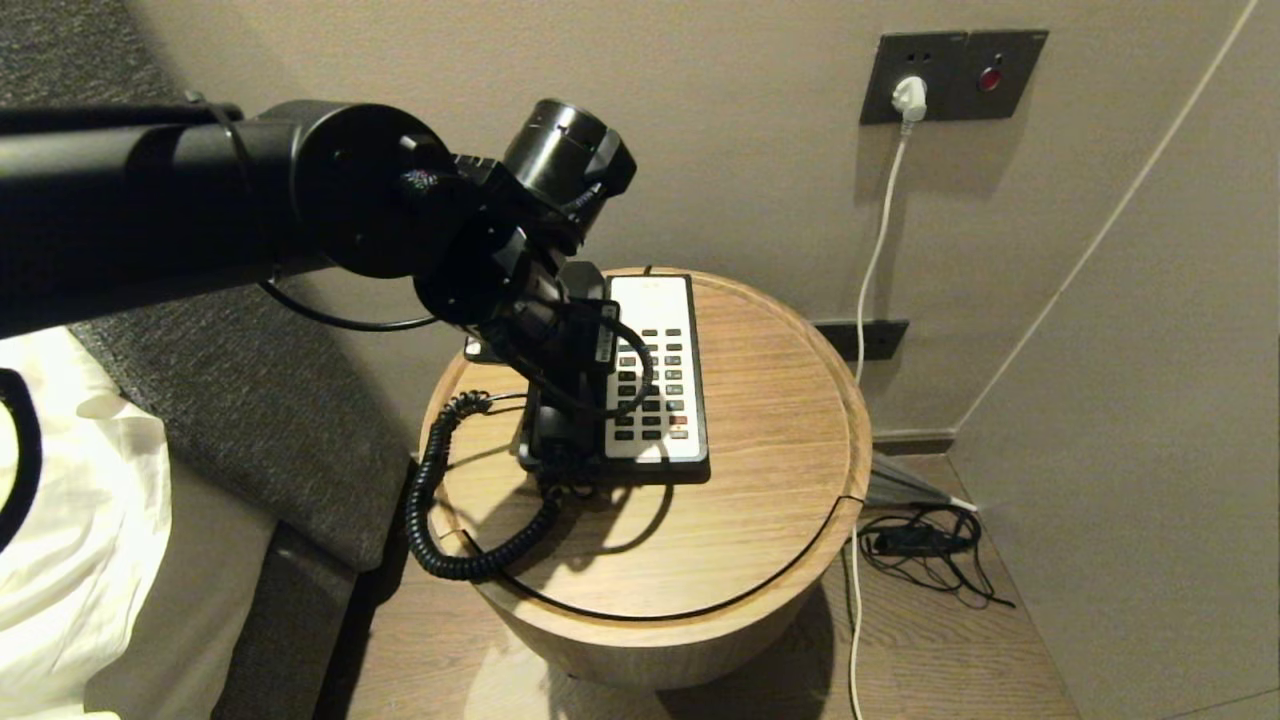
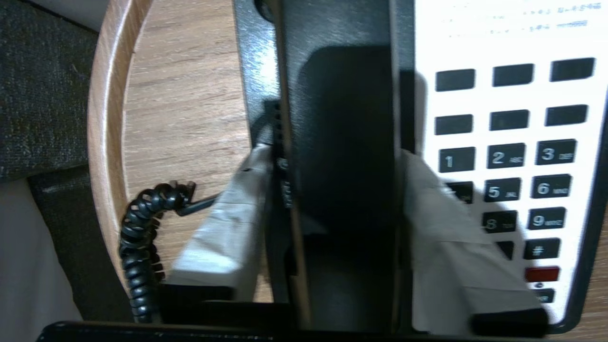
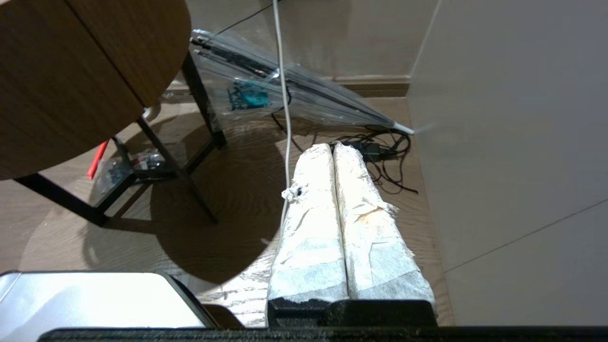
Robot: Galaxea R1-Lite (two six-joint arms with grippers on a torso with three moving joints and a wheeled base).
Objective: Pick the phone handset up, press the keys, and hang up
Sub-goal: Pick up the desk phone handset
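The curly cord (image 1: pixel 440 500) lies near the front left edge of the round table (image 1: pixel 780 420). Behind it, toward the back of the table, sits the phone (image 1: pixel 655 375), with the handset (image 2: pixel 342 142) lying long, front to back, on its left side. The left gripper (image 2: pixel 332 190) is right over it. Its fingers (image 2: pixel 223 228) are spread, one on each long side, and look like they touch it. The keys (image 2: pixel 503 156) are just beside, on the right. The right gripper (image 3: pixel 332 156) hangs low by the floor, fingers pressed together, so the left arm is much nearer.
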